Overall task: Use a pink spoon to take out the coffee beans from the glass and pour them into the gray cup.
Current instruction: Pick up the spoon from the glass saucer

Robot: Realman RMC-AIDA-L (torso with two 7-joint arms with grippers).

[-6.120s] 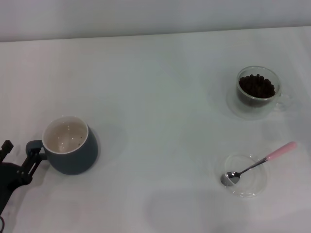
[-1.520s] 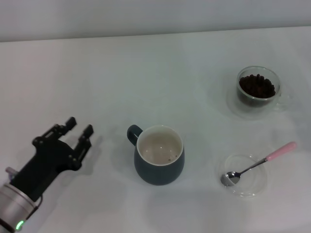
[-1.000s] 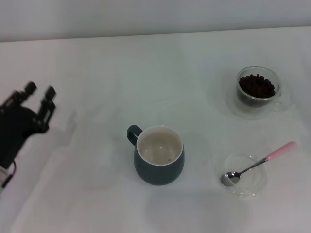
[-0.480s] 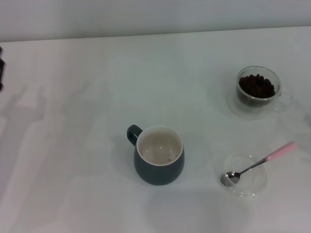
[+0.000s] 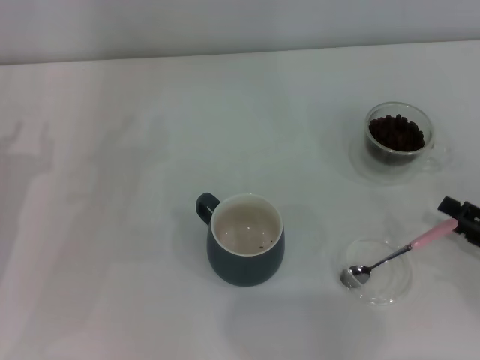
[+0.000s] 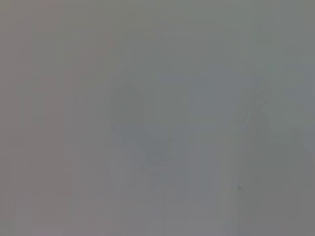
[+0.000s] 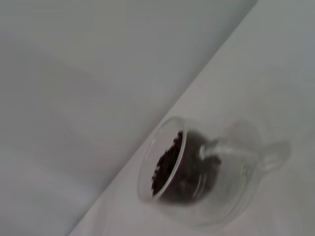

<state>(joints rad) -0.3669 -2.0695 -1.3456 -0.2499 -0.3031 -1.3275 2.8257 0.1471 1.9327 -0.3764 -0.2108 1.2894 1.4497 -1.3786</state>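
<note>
The head camera looks forward and steeply down on the white tabletop [image 5: 150, 112] from some way off, taking in the gray cup [image 5: 246, 240], the pink spoon [image 5: 401, 250] and the glass [image 5: 399, 140]. The right wrist camera sits close to the glass [image 7: 197, 177], tilted, with the tabletop edge running diagonally; both views share that glass. The left wrist camera faces only a plain blank surface.

A white table [image 5: 135, 150] fills nearly the whole head view, its surface plain and matte. Along its far edge runs a pale grey wall [image 5: 225, 26]. Toward the near right part of the table lies a shallow clear glass saucer [image 5: 390, 289], flat on the surface, well apart from the table's edges.
</note>
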